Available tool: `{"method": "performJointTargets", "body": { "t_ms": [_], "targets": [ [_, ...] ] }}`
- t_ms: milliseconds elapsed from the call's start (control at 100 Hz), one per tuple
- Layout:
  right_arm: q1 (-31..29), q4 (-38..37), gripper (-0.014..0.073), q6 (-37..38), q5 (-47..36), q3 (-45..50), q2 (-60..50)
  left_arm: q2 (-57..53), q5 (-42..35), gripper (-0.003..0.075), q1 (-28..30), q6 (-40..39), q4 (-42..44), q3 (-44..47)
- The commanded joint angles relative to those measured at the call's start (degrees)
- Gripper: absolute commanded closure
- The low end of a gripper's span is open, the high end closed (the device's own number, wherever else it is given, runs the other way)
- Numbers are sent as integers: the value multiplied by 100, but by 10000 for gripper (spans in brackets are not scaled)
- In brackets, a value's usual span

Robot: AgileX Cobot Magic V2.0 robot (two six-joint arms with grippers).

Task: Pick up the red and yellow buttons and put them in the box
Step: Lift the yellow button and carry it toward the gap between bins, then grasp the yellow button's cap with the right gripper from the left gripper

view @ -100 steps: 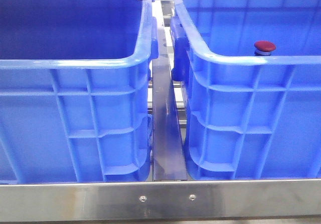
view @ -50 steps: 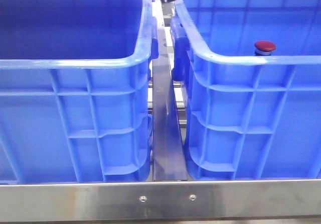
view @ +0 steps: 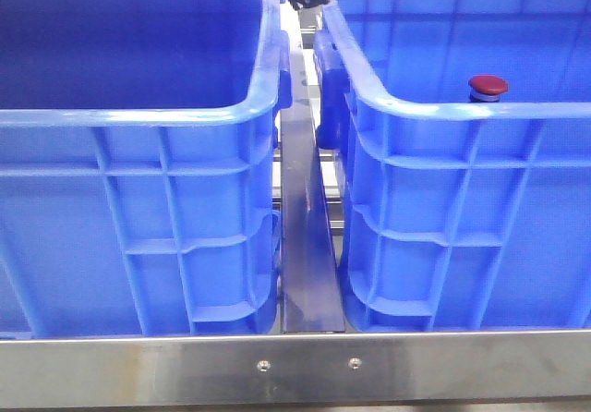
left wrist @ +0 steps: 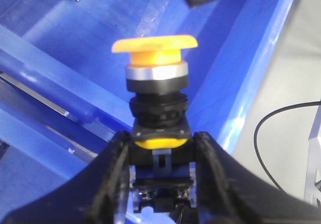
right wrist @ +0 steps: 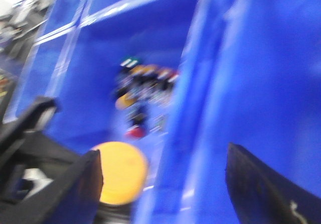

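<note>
Yellow button: yellow button (left wrist: 155,58) stands upright in the left gripper (left wrist: 161,153), its dark body clamped between the two black fingers (left wrist: 116,169), cap clear above them; it hangs above blue bin wall, over the gap between the two bins as best the front view lets me judge.
Red button: red button (view: 488,86) sits inside the right blue bin (view: 462,199), just behind that bin's near rim, cap up.
Left gripper: clenched on the yellow button's lower body only.
Right gripper: right gripper (right wrist: 165,184) spread wide and holding nothing, just beside the yellow button; view blurred.
Risk, grip: hold is low on a top-heavy part, so a jolt could tip or twist it out.
Risk, drop point: released near the gap, it could fall between the bins onto the steel rail (view: 305,236).
Risk, crowding: both grippers are close together; a clash could knock the button loose.
Surface: steel bench frame (view: 295,366) carrying the left blue bin (view: 138,199) beside the right blue bin.
Room: bright background beyond the bins; a black cable (left wrist: 281,133) on grey floor beside the bin.
</note>
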Motion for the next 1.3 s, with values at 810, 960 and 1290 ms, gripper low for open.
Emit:
{"method": "performJointTargets", "body": {
  "t_ms": [810,960,1290],
  "targets": [
    [311,767,59,159,1361,-521,565,-241,-289,658,-45,5,-153,-162],
    [345,798,83,153,1199,-521,565,-241,-280,658,-45,5,-153,-162],
    [345,803,452,153,1087,-521,565,-227,-137,644,-45,5,-153,-162]
  ]
}}
